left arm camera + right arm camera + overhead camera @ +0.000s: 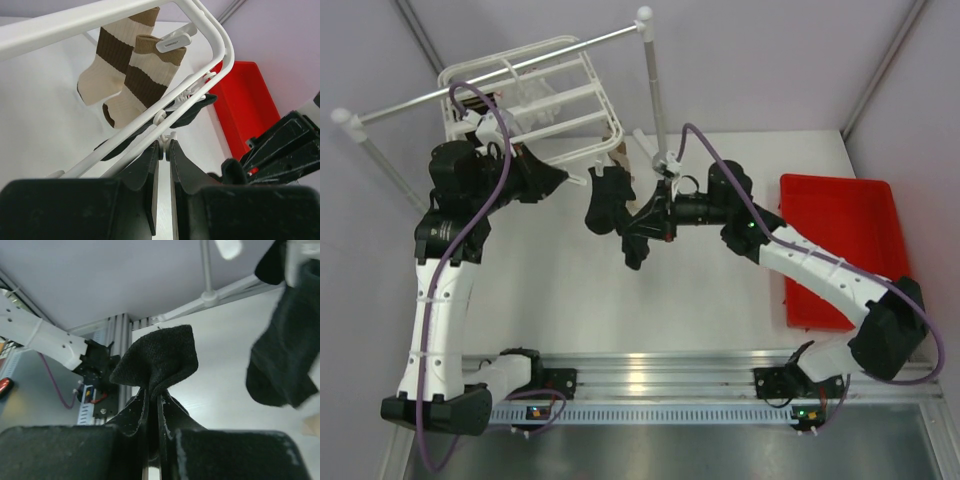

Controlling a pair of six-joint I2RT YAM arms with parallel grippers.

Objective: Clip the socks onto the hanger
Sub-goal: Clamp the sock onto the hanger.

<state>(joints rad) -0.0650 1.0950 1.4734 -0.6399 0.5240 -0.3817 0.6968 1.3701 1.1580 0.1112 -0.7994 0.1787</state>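
While left pincer point(164, 146) pinches a hanger point(220, 45) clip point(160, 120), right pincer point(159, 396) grips the black sock point(157, 357). Next: sock edge into clip, probably.

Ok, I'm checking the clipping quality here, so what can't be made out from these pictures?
- Top view: the cream socks are nearly all hidden behind the hanger and hanging black sock.
- Left wrist view: the left pincer covers most of the clip it squeezes.
- Right wrist view: the hanging black sock is blurred, its top cut off by the edge; the right pincer hides the held sock below its bunched end.
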